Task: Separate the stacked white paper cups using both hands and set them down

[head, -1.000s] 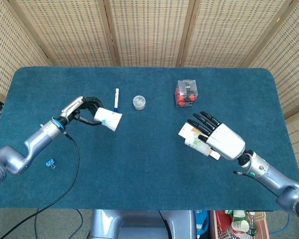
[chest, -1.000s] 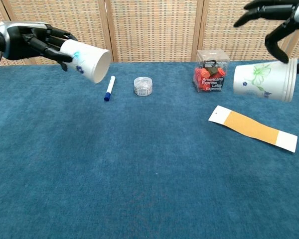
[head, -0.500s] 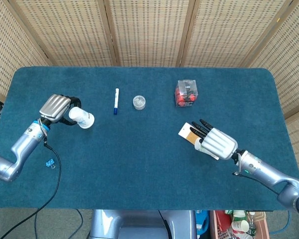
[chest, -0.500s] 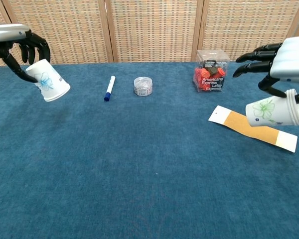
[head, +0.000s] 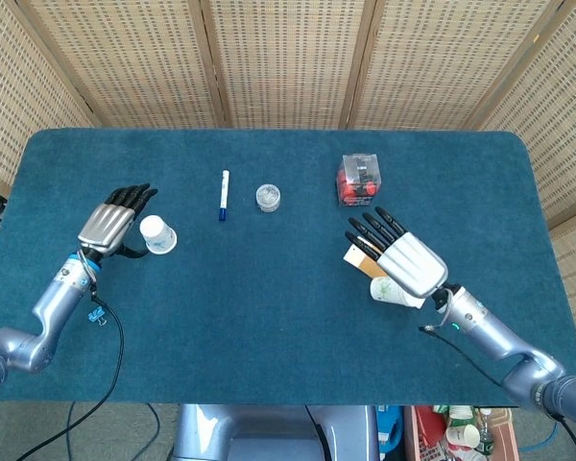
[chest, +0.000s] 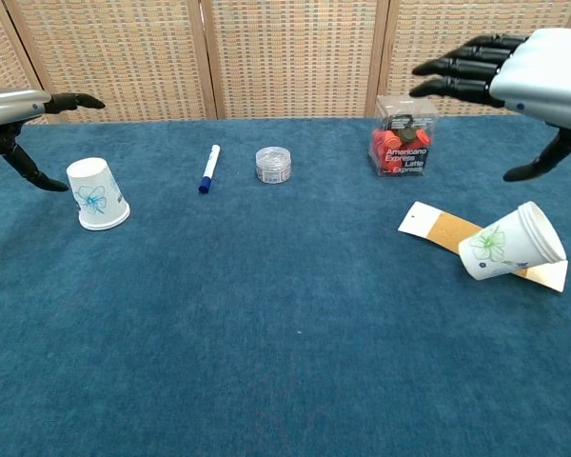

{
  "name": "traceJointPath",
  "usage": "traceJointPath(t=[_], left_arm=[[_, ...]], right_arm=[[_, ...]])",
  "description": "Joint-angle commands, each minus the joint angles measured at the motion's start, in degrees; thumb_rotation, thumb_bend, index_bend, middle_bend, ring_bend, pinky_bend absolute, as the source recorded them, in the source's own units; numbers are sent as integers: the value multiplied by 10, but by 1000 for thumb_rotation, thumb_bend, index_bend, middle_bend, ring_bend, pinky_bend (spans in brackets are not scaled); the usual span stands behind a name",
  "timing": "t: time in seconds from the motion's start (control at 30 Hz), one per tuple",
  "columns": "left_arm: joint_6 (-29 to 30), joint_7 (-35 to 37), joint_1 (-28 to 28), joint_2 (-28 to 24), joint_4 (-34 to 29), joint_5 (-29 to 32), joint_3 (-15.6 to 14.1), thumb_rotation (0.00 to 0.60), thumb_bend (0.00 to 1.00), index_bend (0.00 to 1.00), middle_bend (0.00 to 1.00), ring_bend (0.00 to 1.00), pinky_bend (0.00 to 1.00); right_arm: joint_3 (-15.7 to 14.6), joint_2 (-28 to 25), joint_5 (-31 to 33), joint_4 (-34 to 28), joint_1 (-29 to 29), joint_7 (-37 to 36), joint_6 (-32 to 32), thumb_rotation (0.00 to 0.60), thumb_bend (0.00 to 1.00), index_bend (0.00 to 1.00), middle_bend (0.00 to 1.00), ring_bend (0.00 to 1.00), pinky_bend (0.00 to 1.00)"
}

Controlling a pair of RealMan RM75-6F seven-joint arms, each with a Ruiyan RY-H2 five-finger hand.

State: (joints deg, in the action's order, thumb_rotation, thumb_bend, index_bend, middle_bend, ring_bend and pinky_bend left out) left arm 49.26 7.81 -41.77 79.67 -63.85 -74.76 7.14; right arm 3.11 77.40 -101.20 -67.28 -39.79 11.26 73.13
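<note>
Nearest me on the right, a stack of white paper cups is tipped in midair above a paper strip (chest: 436, 229); my right hand (chest: 514, 71) hovers spread above. Farther left, another cup (chest: 97, 193) stands inverted, left hand (head: 108, 224) spread beside. I judge separation finished; the tipped stack may need righting.

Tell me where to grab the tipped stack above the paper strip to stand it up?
Grip the green-flower stack across its side wall, coming from above with the right hand open over it. It is still in midair above the strip, tipped, so the wall faces up.
</note>
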Motion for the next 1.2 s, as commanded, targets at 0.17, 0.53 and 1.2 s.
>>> traceJointPath(t=[0.17, 0.53, 1.2], left_arm=[[59, 5, 53, -81, -121, 30, 19, 600, 179, 0, 0, 0, 0], [235, -5, 204, -150, -270, 45, -13, 600, 167, 0, 0, 0, 0], [256, -14, 236, -133, -240, -4, -23, 600, 166, 0, 0, 0, 0]], right_arm=[[34, -19, 61, -82, 40, -23, 43, 600, 0, 0, 0, 0, 48], [-6, -76, 189, -235, 215, -53, 137, 600, 0, 0, 0, 0, 0], [1, -69, 204, -230, 267, -44, 137, 600, 0, 0, 0, 0, 0]])
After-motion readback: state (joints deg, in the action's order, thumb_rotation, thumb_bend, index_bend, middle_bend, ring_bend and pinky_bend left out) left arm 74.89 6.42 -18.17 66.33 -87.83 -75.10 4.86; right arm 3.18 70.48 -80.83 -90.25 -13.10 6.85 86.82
